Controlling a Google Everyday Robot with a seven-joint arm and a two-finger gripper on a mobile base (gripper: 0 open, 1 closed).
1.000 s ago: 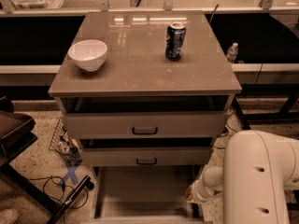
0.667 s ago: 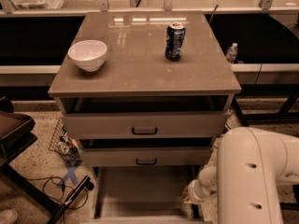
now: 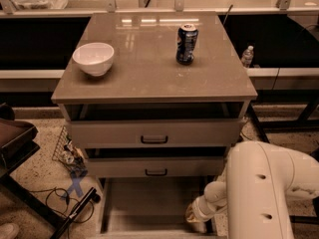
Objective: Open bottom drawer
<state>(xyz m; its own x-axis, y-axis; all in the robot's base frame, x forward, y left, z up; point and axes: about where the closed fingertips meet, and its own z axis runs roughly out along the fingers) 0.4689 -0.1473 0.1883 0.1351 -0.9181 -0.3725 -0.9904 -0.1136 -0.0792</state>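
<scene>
The bottom drawer stands pulled out below the two upper drawer fronts, and its pale smooth interior shows. Its front panel and handle lie at the bottom edge of the camera view and are hidden. My gripper sits low at the drawer's right side near its front corner, at the end of the white arm. The arm's bulky link covers the cabinet's lower right corner.
A white bowl and a blue can stand on the cabinet top. The top drawer and middle drawer are slightly ajar. Cables and clutter lie on the floor at left, and a dark chair stands nearby.
The arm and gripper have shifted a little to the left over the drawer's right side. The drawer looks equally far out in all frames.
</scene>
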